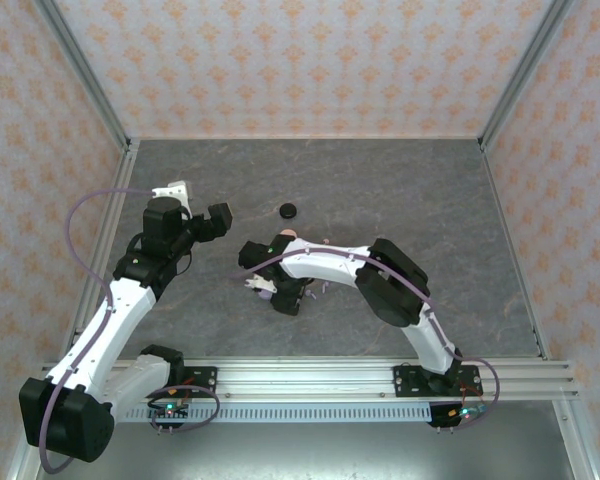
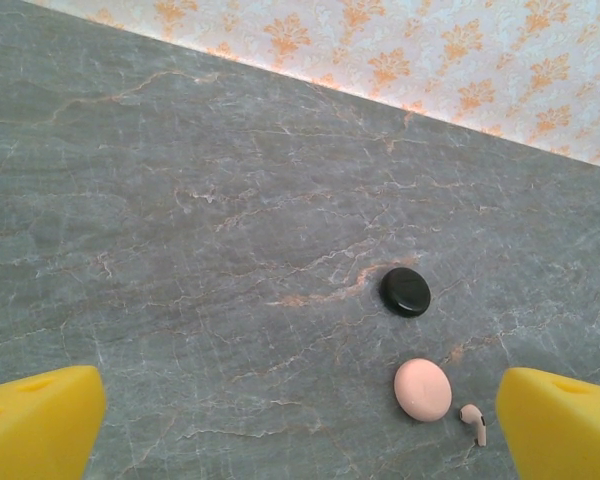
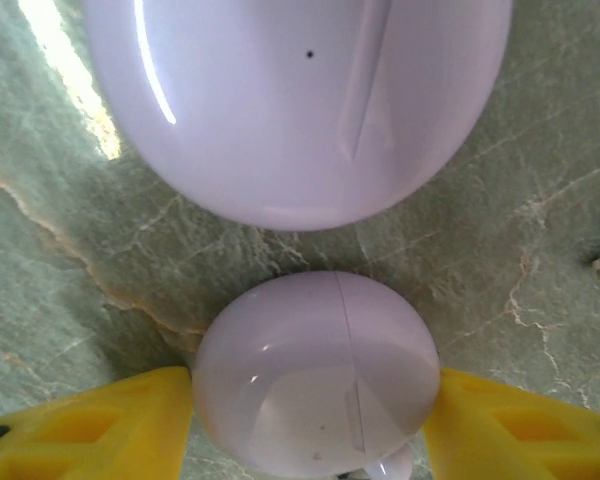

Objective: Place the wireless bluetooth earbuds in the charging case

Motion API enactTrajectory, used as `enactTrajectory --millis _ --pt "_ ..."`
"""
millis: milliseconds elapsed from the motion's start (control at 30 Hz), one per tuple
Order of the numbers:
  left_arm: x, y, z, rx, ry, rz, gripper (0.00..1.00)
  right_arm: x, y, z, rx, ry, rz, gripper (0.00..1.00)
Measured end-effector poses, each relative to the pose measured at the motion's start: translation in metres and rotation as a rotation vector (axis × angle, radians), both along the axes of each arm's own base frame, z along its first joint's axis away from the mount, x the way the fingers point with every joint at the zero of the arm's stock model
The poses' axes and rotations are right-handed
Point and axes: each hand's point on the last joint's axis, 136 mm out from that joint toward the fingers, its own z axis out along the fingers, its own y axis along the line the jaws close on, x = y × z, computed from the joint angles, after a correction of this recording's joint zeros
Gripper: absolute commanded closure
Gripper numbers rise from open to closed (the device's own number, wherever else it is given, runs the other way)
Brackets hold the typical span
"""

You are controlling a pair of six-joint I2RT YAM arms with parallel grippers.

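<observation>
My right gripper [image 3: 310, 400] is closing on a lavender case [image 3: 315, 345] on the worktop [image 3: 60, 300], with a second lavender case [image 3: 300, 100] just beyond. My left gripper [image 2: 300, 425] hangs spread wide. Past it, a pink earbud [image 2: 473, 422] lies just beside a pink case [image 2: 422, 390], with a black case [image 2: 405, 291] farther off.

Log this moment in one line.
left hand: open, above table | right hand: closing on lavender case | pink earbud: loose beside pink case

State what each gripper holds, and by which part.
The left gripper is open and holds nothing. The right gripper is closing on the lavender case from its two opposite sides, one finger at each.
</observation>
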Motion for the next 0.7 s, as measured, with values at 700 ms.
enactTrajectory --millis 700 --pt "-0.01 -0.022 0.014 -0.061 -0.038 -0.127 0.05 0.032 -0.016 0.095 0.365 -0.147 -0.129 0.61"
